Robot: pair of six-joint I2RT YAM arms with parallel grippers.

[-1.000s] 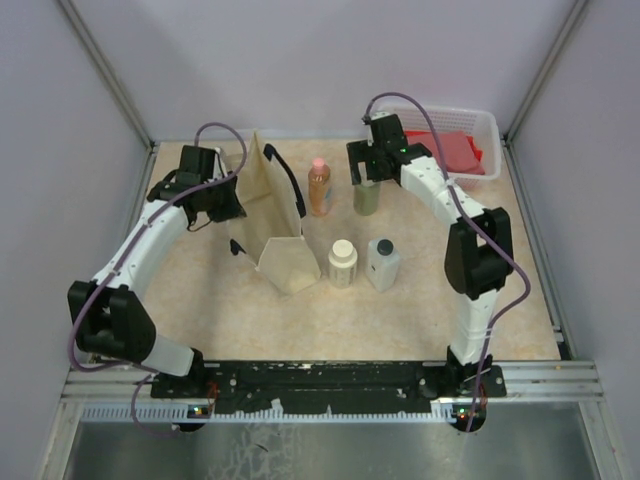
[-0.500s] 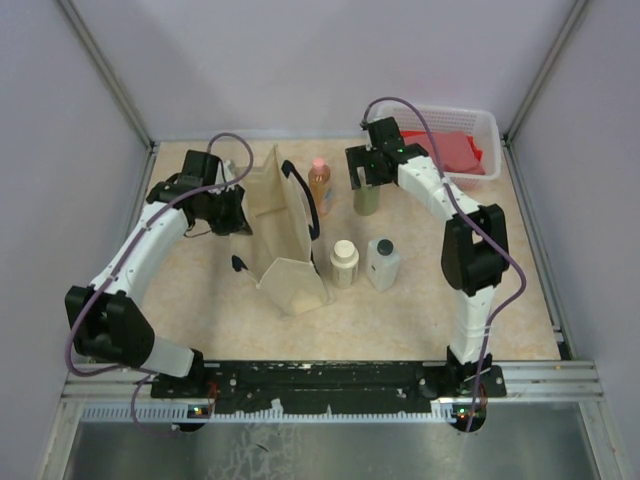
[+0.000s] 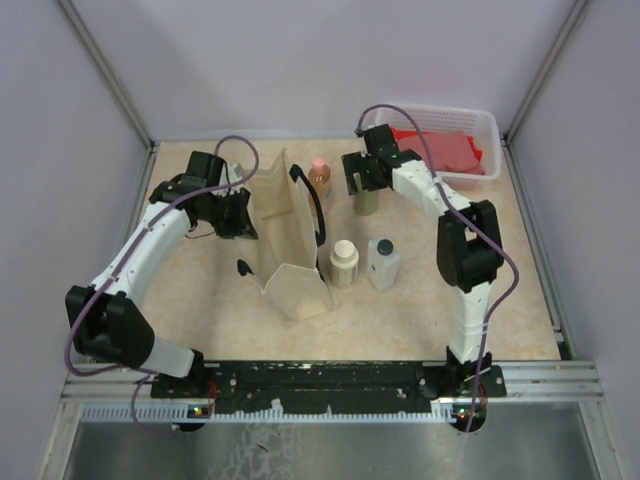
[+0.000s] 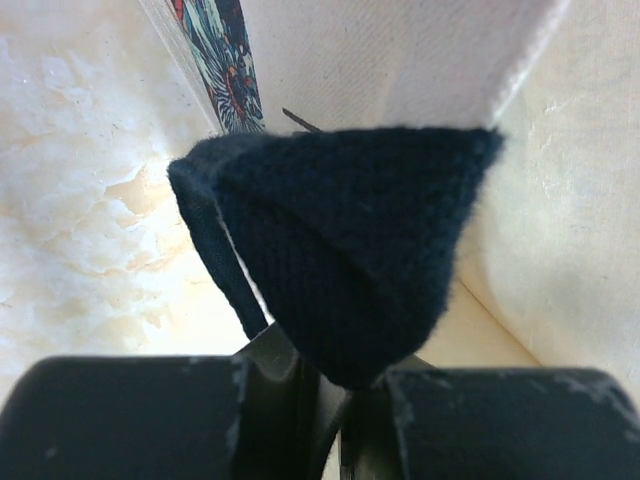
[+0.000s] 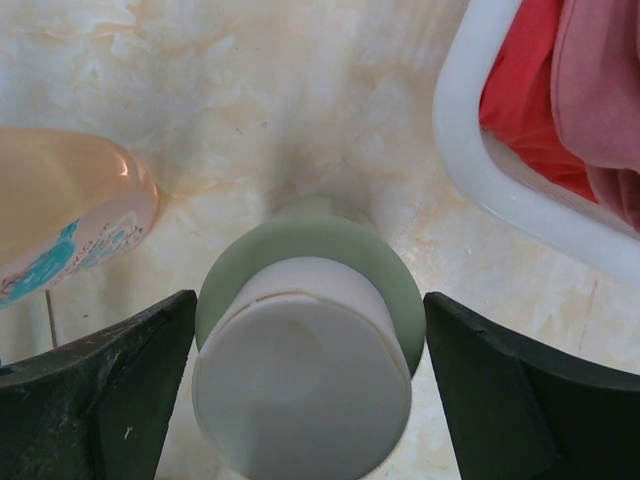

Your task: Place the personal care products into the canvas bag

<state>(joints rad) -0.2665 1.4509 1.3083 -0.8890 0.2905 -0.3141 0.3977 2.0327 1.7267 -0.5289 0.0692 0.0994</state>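
The beige canvas bag stands left of centre with its mouth pulled wide. My left gripper is shut on the bag's dark navy strap handle at its left side. My right gripper is open, its fingers either side of the olive-green bottle, whose pale cap sits between them without touching. The orange bottle with pink cap stands just behind the bag, also in the right wrist view. The cream round bottle and white square bottle stand right of the bag.
A white mesh basket holding a red cloth stands at the back right, close behind my right arm; its rim shows in the right wrist view. Grey walls enclose the table on three sides.
My left gripper pulled the handle toward the front and the bag shifted with it and opened wider, now partly hiding the orange bottle. My right gripper lowered over the olive-green bottle.
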